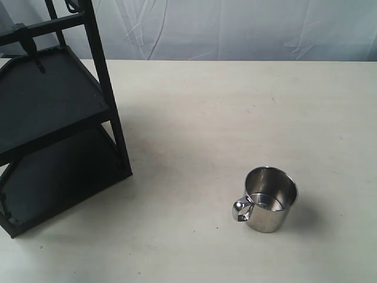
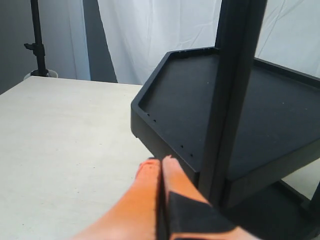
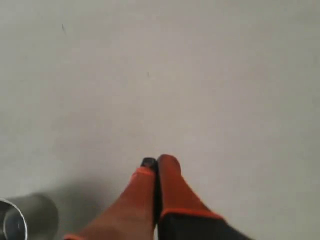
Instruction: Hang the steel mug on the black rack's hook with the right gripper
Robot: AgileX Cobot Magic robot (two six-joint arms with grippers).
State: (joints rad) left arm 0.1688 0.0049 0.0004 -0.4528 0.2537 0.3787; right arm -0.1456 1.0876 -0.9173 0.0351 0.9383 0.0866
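The steel mug [image 1: 270, 198] stands upright on the pale table at the front right of the exterior view, its looped handle [image 1: 241, 210] turned to the left. The black rack [image 1: 56, 127] rises at the left, and the hook [image 1: 36, 59] hangs from its crossbar above the upper tray. Neither arm shows in the exterior view. My right gripper [image 3: 156, 163] is shut over bare table with nothing between its fingers; the mug's rim [image 3: 12, 222] shows only at that view's corner. My left gripper [image 2: 160, 162] is shut and empty, close to a rack post [image 2: 231, 100].
A white curtain [image 1: 235, 26] hangs behind the table's far edge. The rack's two dark trays [image 1: 44, 100] take up the left side. In the left wrist view a dark stand [image 2: 36, 37] rises beyond the table.
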